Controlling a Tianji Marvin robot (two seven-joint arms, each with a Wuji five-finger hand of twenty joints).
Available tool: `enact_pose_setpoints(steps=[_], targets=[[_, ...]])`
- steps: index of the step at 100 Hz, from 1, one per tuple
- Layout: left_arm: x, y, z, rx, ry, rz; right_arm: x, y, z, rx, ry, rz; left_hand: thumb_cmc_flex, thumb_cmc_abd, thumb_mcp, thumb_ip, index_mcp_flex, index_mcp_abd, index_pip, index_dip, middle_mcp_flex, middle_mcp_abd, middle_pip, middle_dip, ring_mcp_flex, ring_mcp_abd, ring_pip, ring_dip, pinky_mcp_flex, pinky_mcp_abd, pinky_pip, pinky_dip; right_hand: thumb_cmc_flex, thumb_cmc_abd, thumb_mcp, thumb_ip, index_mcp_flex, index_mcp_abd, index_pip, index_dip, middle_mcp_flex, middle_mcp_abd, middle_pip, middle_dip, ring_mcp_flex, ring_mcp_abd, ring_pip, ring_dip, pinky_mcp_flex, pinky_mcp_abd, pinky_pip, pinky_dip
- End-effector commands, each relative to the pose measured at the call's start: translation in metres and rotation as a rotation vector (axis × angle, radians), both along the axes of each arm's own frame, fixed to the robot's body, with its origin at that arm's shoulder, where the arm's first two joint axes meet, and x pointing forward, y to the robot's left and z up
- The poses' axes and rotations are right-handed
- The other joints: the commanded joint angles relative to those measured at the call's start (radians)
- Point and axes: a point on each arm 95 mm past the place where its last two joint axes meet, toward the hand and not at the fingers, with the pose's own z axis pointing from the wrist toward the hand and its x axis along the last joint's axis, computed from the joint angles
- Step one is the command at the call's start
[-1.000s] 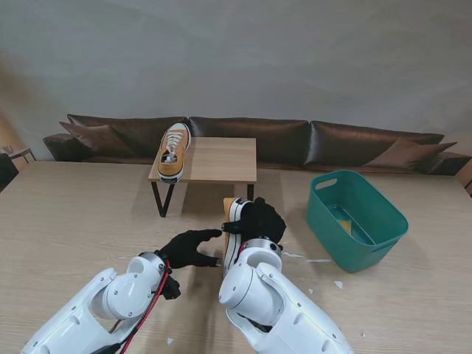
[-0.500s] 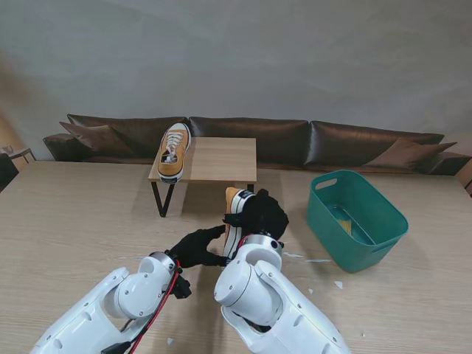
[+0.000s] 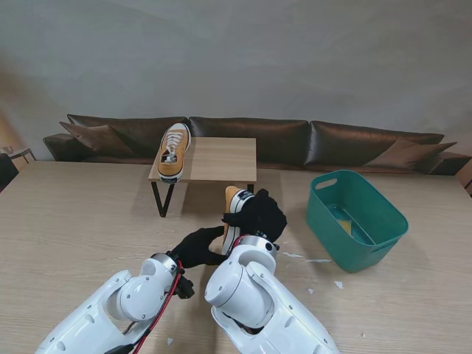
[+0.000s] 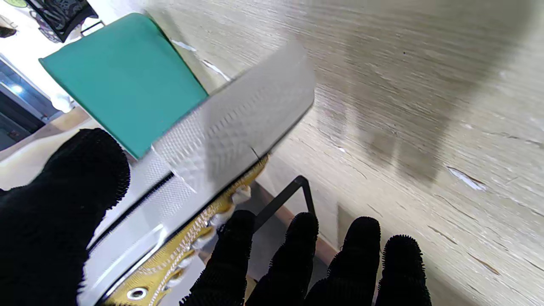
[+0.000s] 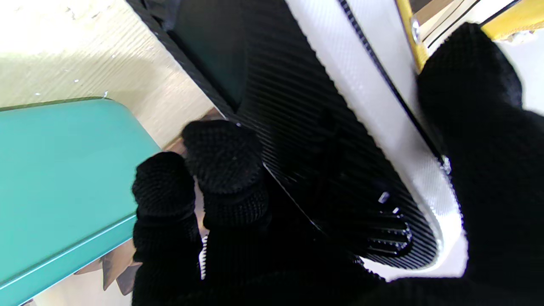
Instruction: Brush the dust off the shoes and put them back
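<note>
The yellow shoe [image 3: 234, 210] is held up on its side near the middle of the surface [image 3: 74, 221], just on the near side of the little wooden stand [image 3: 221, 158], its dark ribbed sole [image 5: 323, 140] turned toward the right hand [image 3: 259, 215]. That hand is clamped on it: the thumb presses the white rubber edge while the other fingers [image 5: 223, 161] wrap round the sole. The left hand [image 3: 198, 247] sits just beside the shoe on its lace side, fingers [image 4: 297, 250] spread and holding nothing; I see no brush in either hand. The second shoe [image 3: 174, 151] rests on the left end of the stand, and a green tub [image 3: 358, 220] stands toward the right edge, with pale scraps scattered nearby. If the sweep is to be done with the bare glove, it seems wise to keep the right grip firm and the shoe steady, then draw the left fingers along the canvas away from the laces, so the debris falls onto the surface rather than inside the shoe.
</note>
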Motion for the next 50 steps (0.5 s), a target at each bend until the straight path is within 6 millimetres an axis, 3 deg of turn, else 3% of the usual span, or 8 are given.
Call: enact_pose_setpoints(steps=[1,19,33,50], targets=[[-0.005,-0.006,-0.001,-0.017,0.01,-0.018,0.0,0.008,0.011,0.036,-0.014,-0.001,0.008,-0.028,0.016,-0.015,-0.003,-0.045,-0.002,0.001,-0.006,-0.01,0.0,0.016,-0.026,-0.014,-0.004,0.001,-0.007,-0.026,-0.023,-0.006,0.154,0.133,0.359,0.089,0.142,-0.041,0.403,0.017,0.054,-0.105,0.145,0.051,0.038,-0.013,0.018,0.0,0.15,0.029,0.003,-0.023],[-0.004,-0.009,-0.002,-0.028,-0.011,-0.009,-0.003,0.009,0.017,0.06,-0.017,-0.032,0.038,0.016,-0.033,-0.012,-0.021,-0.068,-0.014,-0.012,-0.011,-0.012,0.001,0.021,-0.025,-0.016,0.002,0.008,-0.008,-0.027,-0.02,-0.003,0.159,0.124,0.359,0.09,0.146,-0.025,0.404,0.016,0.057,-0.098,0.152,0.048,0.04,-0.009,0.024,0.0,0.153,0.038,0.009,-0.023],[0.002,-0.011,-0.005,-0.034,-0.033,0.023,-0.011,0.009,0.019,0.098,-0.005,-0.04,0.141,0.112,-0.183,0.027,-0.024,-0.086,-0.01,-0.02,-0.016,-0.002,0.002,0.028,-0.02,-0.011,0.01,0.025,-0.004,-0.026,-0.009,0.018,0.163,0.112,0.364,0.09,0.153,-0.017,0.404,0.014,0.063,-0.092,0.156,0.044,0.04,-0.004,0.034,0.002,0.156,0.047,0.012,-0.025],[0.007,-0.015,-0.007,-0.047,-0.057,0.052,-0.02,0.011,0.017,0.129,0.012,-0.038,0.204,0.134,-0.199,0.045,0.015,-0.098,0.016,-0.009,-0.008,0.01,0.008,0.041,-0.007,-0.014,0.026,0.048,0.001,-0.028,0.006,0.041,0.164,0.1,0.371,0.088,0.161,-0.008,0.402,0.011,0.07,-0.088,0.158,0.04,0.039,0.0,0.047,0.003,0.162,0.055,0.017,-0.027]])
